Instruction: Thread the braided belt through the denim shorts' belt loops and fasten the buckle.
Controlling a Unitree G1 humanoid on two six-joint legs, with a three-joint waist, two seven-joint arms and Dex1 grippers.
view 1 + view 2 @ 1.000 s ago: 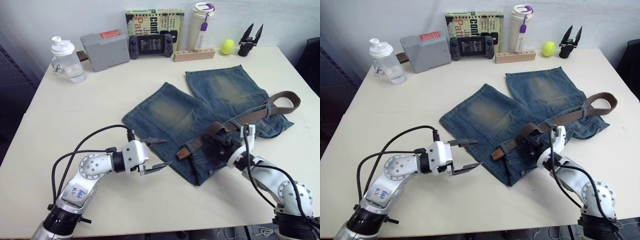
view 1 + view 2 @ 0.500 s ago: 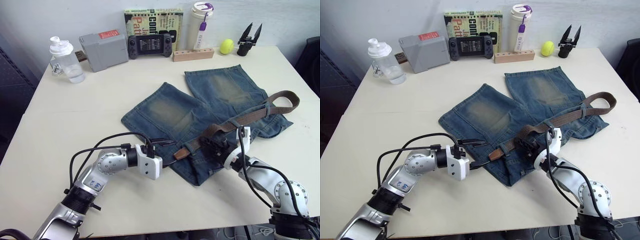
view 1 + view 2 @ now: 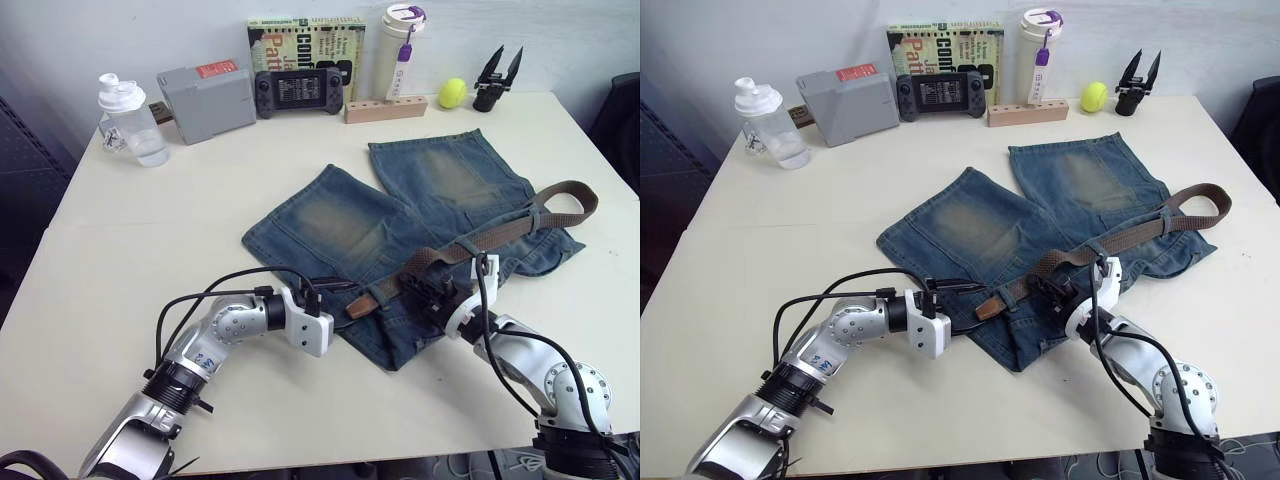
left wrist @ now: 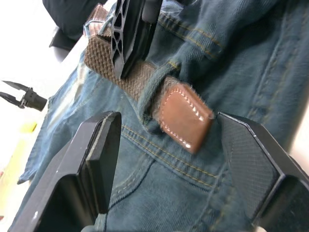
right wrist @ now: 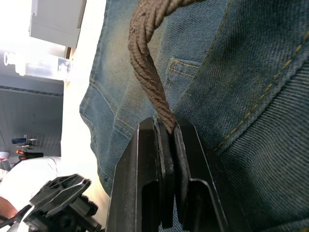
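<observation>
The denim shorts (image 3: 420, 205) lie flat mid-table, waistband toward me. The braided belt (image 3: 500, 235) runs along the waistband and ends in a fold at the right (image 3: 572, 192). Its brown leather tip (image 4: 186, 118) pokes out of a belt loop (image 4: 153, 92) at the left. My left gripper (image 3: 340, 302) is open, one finger (image 4: 99, 145) on each side of that tip. My right gripper (image 3: 428, 282) is shut on the belt's raised middle (image 5: 147, 67). I cannot make out the buckle.
Along the table's far edge stand a shaker bottle (image 3: 125, 118), grey box (image 3: 208, 98), game console (image 3: 300, 90), book (image 3: 308, 45), tumbler (image 3: 400, 48), wooden block (image 3: 388, 108), yellow ball (image 3: 452, 93) and a black spare gripper (image 3: 497, 80).
My left gripper has turned and moved a short way to the belt's leather tip, and its fingers now flank it. The right gripper stays shut on the belt.
</observation>
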